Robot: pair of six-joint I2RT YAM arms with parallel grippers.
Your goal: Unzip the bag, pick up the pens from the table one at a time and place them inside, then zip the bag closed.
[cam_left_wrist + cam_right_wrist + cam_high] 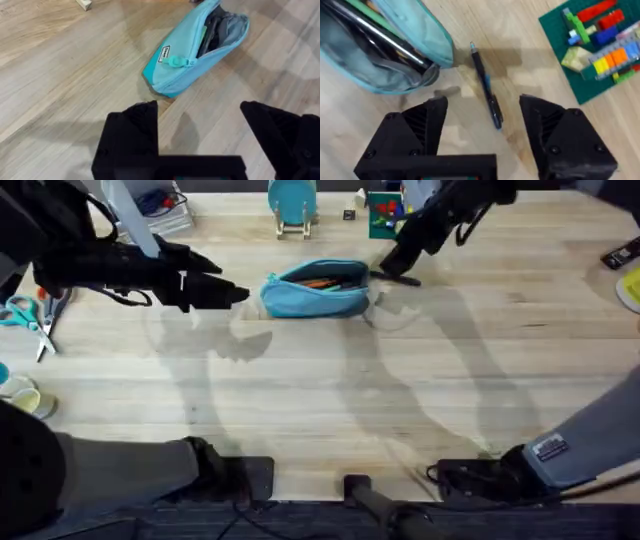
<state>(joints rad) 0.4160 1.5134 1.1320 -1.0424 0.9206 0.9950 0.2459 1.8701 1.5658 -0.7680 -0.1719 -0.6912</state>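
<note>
The turquoise bag [315, 290] lies unzipped at the table's far middle, its mouth gaping with pens inside. In the left wrist view the bag [185, 55] shows its zipper pull [177, 61] at the near end. My left gripper [238, 293] hovers open just left of the bag, nothing between its fingers [131, 135]. In the right wrist view a shiny dark pen [380, 37] rests inside the bag [420, 30]. A black pen [486, 87] with blue marks lies on the wood beside the bag's right end. My right gripper [485, 122] stands open straddling that pen [400, 278].
A green plate of toy bricks [590, 45] sits behind the pen. A teal disc on a wooden stand [292, 205] is behind the bag. Scissors [30, 315] lie far left, a cup [25, 395] at the left edge.
</note>
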